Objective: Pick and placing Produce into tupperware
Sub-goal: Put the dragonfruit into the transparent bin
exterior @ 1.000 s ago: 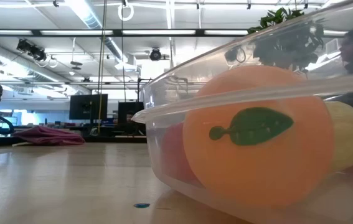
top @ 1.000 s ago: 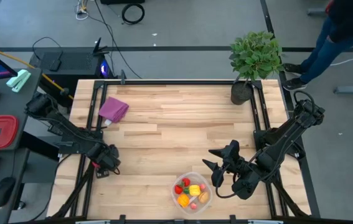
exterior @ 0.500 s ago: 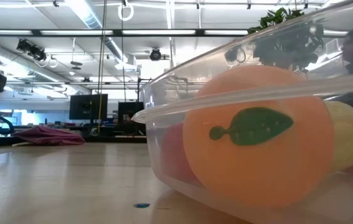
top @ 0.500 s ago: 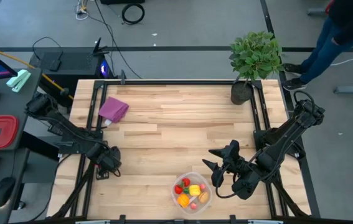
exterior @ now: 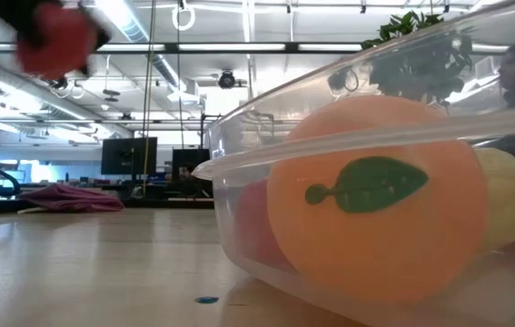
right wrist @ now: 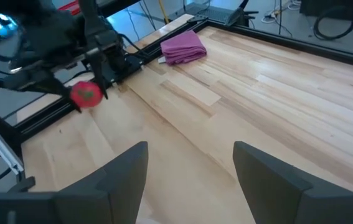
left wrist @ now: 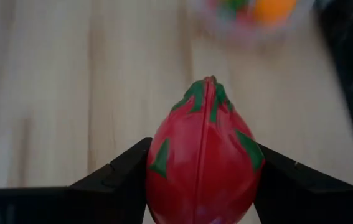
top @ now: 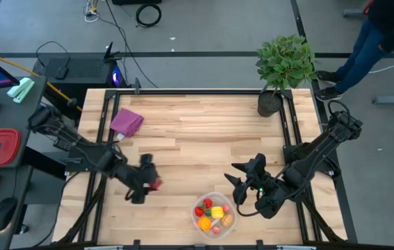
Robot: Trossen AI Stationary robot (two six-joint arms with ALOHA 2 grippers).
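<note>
Red produce [left wrist: 204,158] in left tool [top: 149,185], midtable

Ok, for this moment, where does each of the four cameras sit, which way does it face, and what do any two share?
High view: overhead, looking straight down on the wooden table, both dark arms, the left gripper and the right gripper.
Low view: at tabletop height, pressed against the round clear plastic tub of toy produce.
Left wrist view: looks past its own fingers, shut on the red toy fruit with green leaves.
Right wrist view: looks across the table past its open fingers.
Shared: the red fruit shows in all four; the purple folded cloth in three.
</note>
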